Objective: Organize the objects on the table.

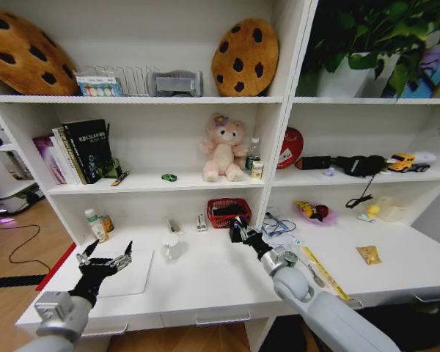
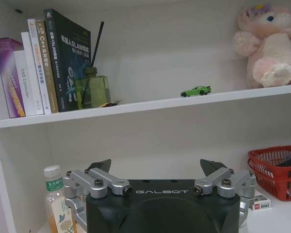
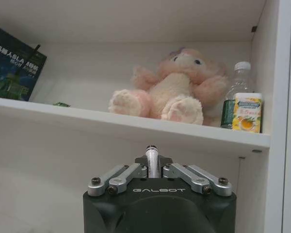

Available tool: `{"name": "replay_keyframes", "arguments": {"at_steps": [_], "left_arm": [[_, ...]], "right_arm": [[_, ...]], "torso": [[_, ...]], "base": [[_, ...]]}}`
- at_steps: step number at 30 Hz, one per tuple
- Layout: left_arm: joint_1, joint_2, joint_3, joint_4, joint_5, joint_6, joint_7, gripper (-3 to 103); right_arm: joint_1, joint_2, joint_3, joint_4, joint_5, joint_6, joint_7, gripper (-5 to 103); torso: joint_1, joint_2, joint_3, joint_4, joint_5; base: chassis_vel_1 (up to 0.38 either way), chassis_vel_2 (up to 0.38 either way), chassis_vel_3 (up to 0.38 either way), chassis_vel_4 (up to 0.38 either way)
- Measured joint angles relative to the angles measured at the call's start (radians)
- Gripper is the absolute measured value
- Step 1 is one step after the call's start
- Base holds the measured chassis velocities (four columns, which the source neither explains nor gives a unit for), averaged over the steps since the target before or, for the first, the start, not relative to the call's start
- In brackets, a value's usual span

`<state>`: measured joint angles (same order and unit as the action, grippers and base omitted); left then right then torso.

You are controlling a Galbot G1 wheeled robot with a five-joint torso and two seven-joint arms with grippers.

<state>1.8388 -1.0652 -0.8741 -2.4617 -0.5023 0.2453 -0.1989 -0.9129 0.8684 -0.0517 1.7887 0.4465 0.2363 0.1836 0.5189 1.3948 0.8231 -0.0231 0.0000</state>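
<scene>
Reaching forward over the long white desk, the right end effector hangs just in front of a small red mesh basket that stands at the back of the desk surface. Its fingers are pressed together around a slim silver rod-like item, whose tip pokes up between them in the right wrist view; what the item is cannot be told. The left end effector hovers above a flat white rectangular board near the desk's left end, its two dark-tipped fingers spread wide apart with nothing between them.

On the shelf above the desk, a tiny green toy car sits apart from a pink plush bear to its right, and a green glass diffuser bottle with a dark reed stands beside a row of upright books. A small clear bottle with a white cap and a yellow-labelled carton stand just beside the bear on its other side. A plastic drink bottle with a white cap and green label stands at the desk's back left corner. Toward the right, a long yellow ruler lies on the desk near the right arm, with a small golden packet farther right. Two brown cookie-shaped cushions lean on the top shelf.
</scene>
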Motion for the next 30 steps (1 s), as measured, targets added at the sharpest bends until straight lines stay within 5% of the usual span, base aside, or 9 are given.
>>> {"name": "replay_keyframes", "arguments": {"at_steps": [4,7,9,13,24,30], "left_arm": [[0.000,0.000,0.000,0.000,0.000,0.000,0.000,100],[0.000,0.000,0.000,0.000,0.000,0.000,0.000,100],[0.000,0.000,0.000,0.000,0.000,0.000,0.000,100],[0.000,0.000,0.000,0.000,0.000,0.000,0.000,100],[0.000,0.000,0.000,0.000,0.000,0.000,0.000,100],[0.000,0.000,0.000,0.000,0.000,0.000,0.000,100]], "right_arm": [[0.029,0.017,0.000,-0.034,-0.011,0.045,0.001,10],[0.100,0.057,-0.019,-0.142,-0.030,0.125,0.047,10],[0.167,0.115,-0.037,-0.302,-0.096,0.249,0.092,10],[0.225,0.190,-0.044,-0.435,-0.140,0.314,0.103,10],[0.253,0.309,-0.052,-0.600,-0.221,0.360,0.105,10],[0.259,0.318,-0.050,-0.616,-0.216,0.360,0.107,10]], "torso": [[0.000,0.000,0.000,-0.0003,-0.0001],[0.000,0.000,0.000,-0.0001,-0.0003],[0.000,0.000,0.000,0.0000,0.0000],[0.000,0.000,0.000,-0.0001,-0.0002],[0.000,0.000,0.000,-0.0003,0.0001],[0.000,0.000,0.000,-0.0001,-0.0001]], "base": [[0.000,0.000,0.000,0.000],[0.000,0.000,0.000,0.000],[0.000,0.000,0.000,0.000],[0.000,0.000,0.000,0.000],[0.000,0.000,0.000,0.000],[0.000,0.000,0.000,0.000]]}}
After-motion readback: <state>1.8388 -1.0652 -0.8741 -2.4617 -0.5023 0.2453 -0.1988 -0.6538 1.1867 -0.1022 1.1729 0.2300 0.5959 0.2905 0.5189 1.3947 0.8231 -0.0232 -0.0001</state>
